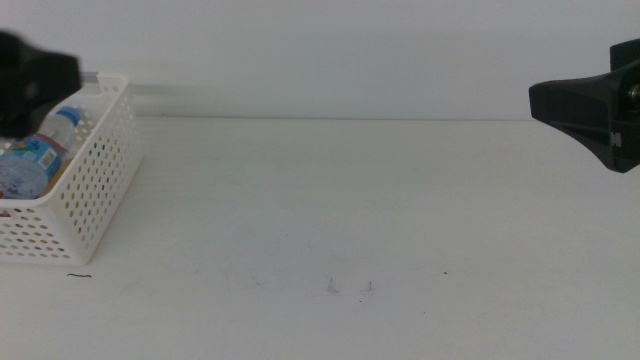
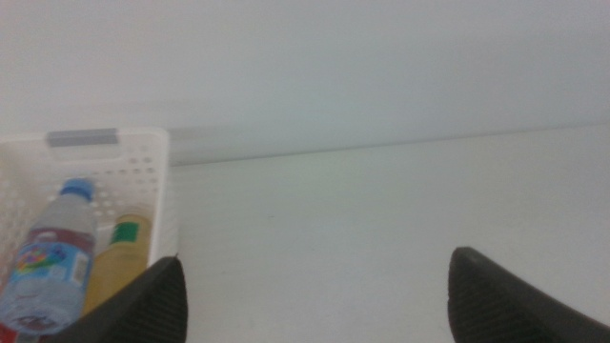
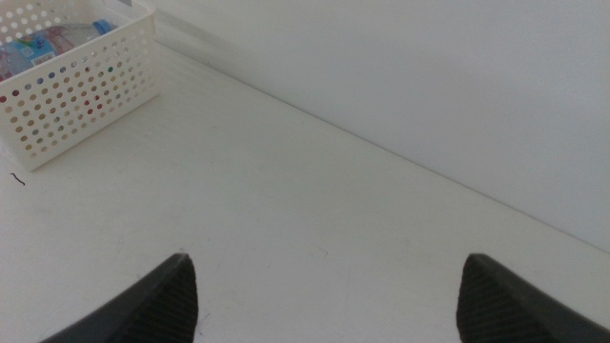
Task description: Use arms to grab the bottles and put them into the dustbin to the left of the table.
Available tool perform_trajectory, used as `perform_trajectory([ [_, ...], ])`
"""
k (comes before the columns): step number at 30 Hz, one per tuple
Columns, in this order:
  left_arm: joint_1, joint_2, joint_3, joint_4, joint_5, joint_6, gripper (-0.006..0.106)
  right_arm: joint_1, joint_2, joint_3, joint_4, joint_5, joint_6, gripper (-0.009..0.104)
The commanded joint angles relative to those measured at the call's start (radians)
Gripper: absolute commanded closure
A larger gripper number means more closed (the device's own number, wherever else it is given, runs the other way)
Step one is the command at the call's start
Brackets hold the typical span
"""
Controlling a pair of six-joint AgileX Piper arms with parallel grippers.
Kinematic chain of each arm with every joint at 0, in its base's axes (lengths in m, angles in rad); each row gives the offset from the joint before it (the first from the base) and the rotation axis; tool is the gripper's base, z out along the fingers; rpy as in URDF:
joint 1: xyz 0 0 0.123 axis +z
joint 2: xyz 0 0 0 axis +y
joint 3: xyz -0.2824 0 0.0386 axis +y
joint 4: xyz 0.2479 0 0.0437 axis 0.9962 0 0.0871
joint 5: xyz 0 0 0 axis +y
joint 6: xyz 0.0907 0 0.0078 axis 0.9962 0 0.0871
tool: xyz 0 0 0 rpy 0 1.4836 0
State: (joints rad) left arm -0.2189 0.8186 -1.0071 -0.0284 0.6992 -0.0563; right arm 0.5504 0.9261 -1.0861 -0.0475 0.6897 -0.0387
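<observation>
Bottles lie in the perforated white plastic basket [image 1: 90, 190] at the worktop's [image 1: 350, 210] left edge: a clear water bottle [image 2: 50, 267] with a blue cap, a yellow one [image 2: 116, 262] beside it. Seemingly the task is finished. Left pincer [image 2: 315, 295] near the basket and right pincer [image 3: 329, 300] well apart both hang released, empty.

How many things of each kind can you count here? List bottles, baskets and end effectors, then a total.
Bottles: 2, the water bottle and the yellow-liquid bottle
Baskets: 1, the white basket
End effectors: 2, the left end effector and the right end effector
Total: 5
</observation>
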Motion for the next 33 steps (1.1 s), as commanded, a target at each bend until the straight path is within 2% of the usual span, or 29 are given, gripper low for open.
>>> perform_trajectory([
  [1,-0.01,-0.052,0.052,0.022,-0.034,-0.039,0.007,-0.005,-0.004,-0.002,-0.003,-0.008,-0.002,0.007],
  [6,-0.01,-0.091,0.067,-0.004,-0.025,-0.028,0.007,-0.005,-0.004,-0.002,-0.003,-0.008,-0.002,0.007],
  [12,-0.01,-0.097,0.067,0.041,-0.057,-0.028,0.007,-0.005,-0.004,-0.002,-0.003,-0.008,-0.002,0.007],
  [24,-0.01,-0.097,0.067,0.04,-0.087,-0.02,0.007,-0.005,-0.004,-0.002,-0.003,-0.008,-0.002,0.007],
  [25,-0.01,-0.097,0.067,0.04,-0.087,-0.02,0.007,-0.005,-0.004,-0.002,-0.001,-0.008,-0.002,0.007],
  [26,-0.01,-0.097,0.067,0.04,-0.086,-0.02,0.007,-0.005,-0.016,0.009,0.029,-0.008,-0.002,0.007],
  [30,-0.01,-0.097,0.067,0.04,-0.076,-0.02,0.007,-0.009,-0.053,0.1,0.058,-0.105,-0.002,0.007],
  [33,-0.01,-0.104,0.088,0.018,-0.096,-0.02,0.007,-0.056,-0.094,0.231,0.081,-0.228,-0.002,0.007],
])
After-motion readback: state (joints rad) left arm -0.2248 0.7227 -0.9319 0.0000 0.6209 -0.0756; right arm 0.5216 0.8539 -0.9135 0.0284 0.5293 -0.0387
